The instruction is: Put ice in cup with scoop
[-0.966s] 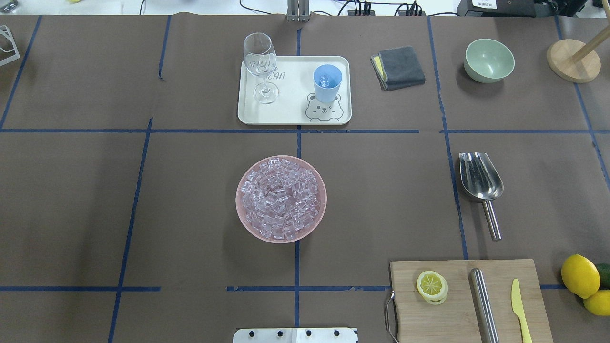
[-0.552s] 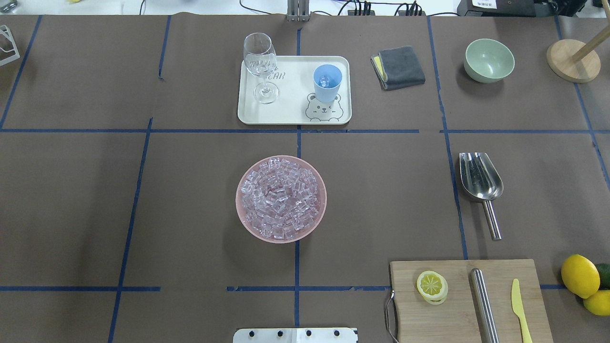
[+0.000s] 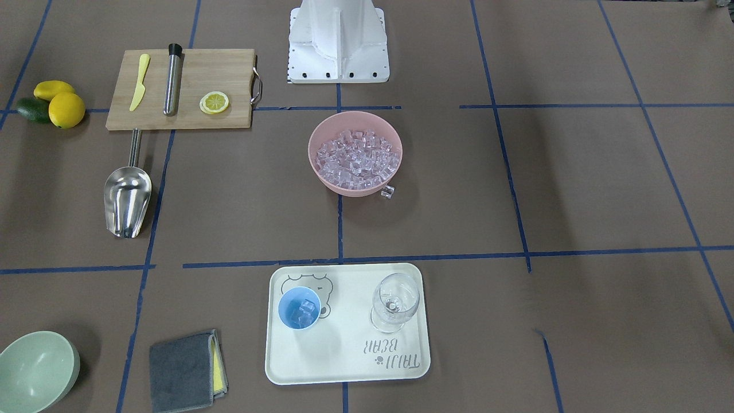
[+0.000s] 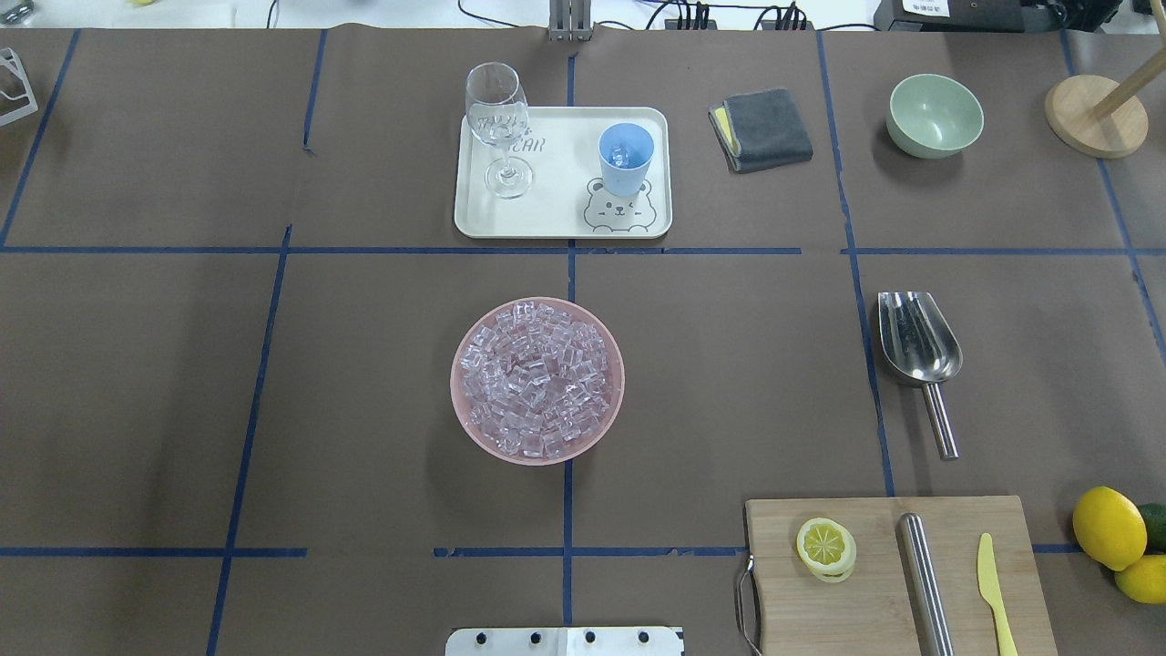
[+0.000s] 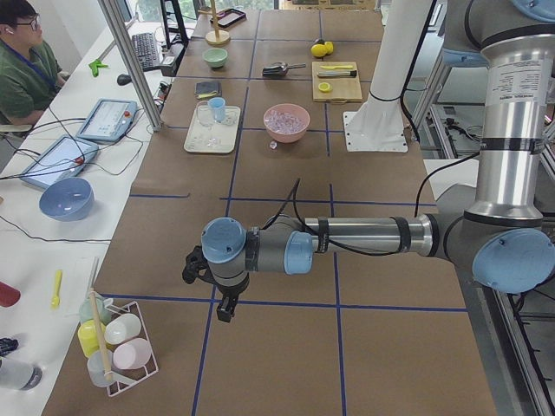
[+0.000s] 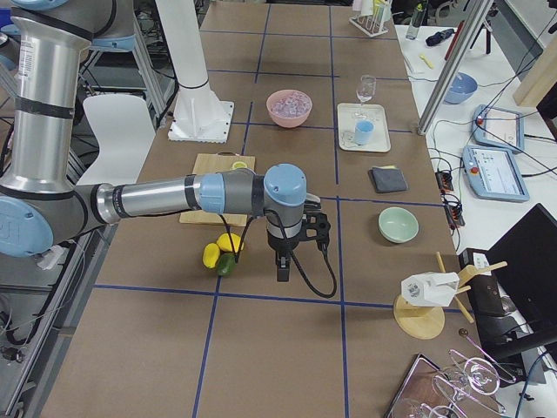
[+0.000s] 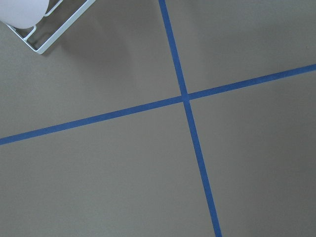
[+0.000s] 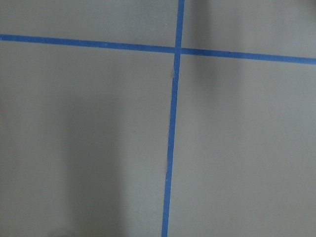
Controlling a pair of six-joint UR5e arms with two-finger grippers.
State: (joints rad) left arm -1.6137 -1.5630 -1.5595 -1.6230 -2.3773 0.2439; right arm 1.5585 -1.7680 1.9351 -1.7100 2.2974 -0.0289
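Observation:
The ice (image 4: pixel 537 378) fills a pink bowl (image 4: pixel 465 415) at the table's middle; one loose cube (image 3: pixel 388 192) lies beside the bowl. The light-blue cup (image 4: pixel 626 159) stands on a white tray (image 4: pixel 556 219) and holds a few cubes (image 3: pixel 304 310). The steel scoop (image 4: pixel 918 339) lies on the table to the right, handle toward the robot, with nothing holding it. My left gripper (image 5: pixel 224 310) hangs over bare table far to the left and my right gripper (image 6: pixel 283 270) far to the right. Each shows only in a side view, so I cannot tell whether it is open or shut.
A wine glass (image 4: pixel 498 128) stands on the tray. A grey cloth (image 4: pixel 761 128), a green bowl (image 4: pixel 935 114) and a wooden stand (image 4: pixel 1096 114) are at the back right. A cutting board (image 4: pixel 874 601) with a lemon slice, steel cylinder and knife sits front right, next to lemons (image 4: pixel 1109 527).

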